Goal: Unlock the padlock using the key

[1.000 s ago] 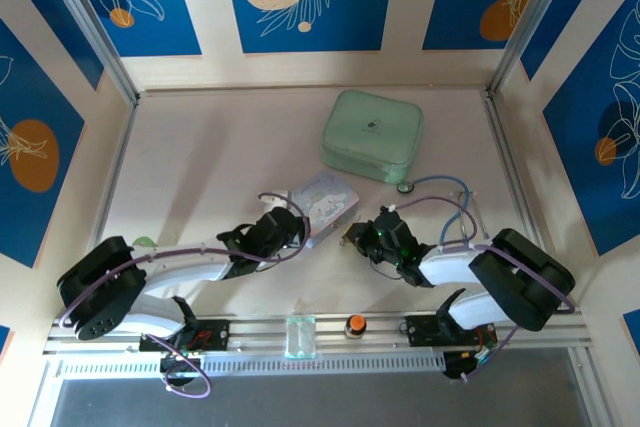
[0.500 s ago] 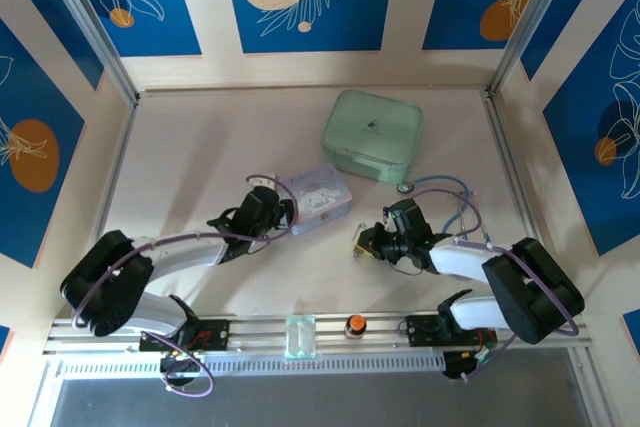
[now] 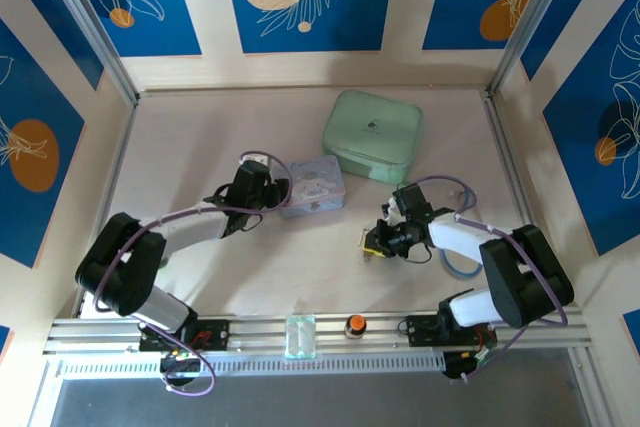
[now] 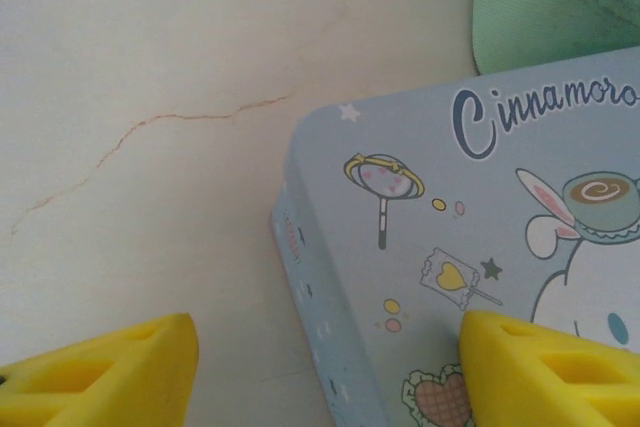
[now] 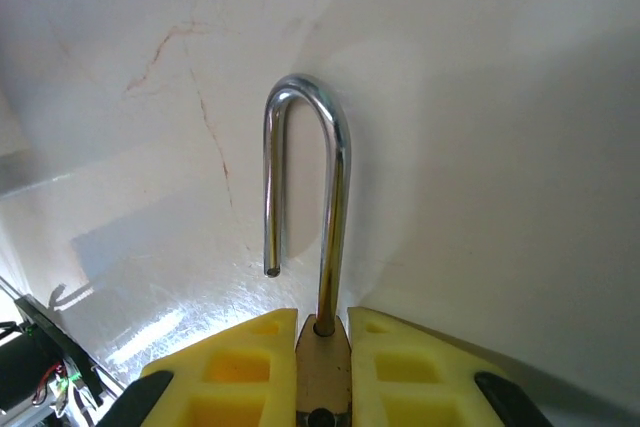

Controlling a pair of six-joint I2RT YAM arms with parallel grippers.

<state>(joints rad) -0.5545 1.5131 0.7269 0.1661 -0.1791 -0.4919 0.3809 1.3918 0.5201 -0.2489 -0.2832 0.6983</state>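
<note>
The right fingers (image 5: 230,372) clamp the padlock (image 5: 335,177) by its body, steadying it with the shackle sprung free, while the left fingers (image 4: 100,372) stand apart astride the tin (image 4: 450,247).

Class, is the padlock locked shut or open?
Open: the padlock shows one shackle leg ending free, outside the brass body.

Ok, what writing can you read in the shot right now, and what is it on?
"Cinnamoro", cut off at the picture's edge: lid of the pale-blue tin.
Small red print on the tin's side: too small to read.
Dark logo on the green case: too small to read.
</note>
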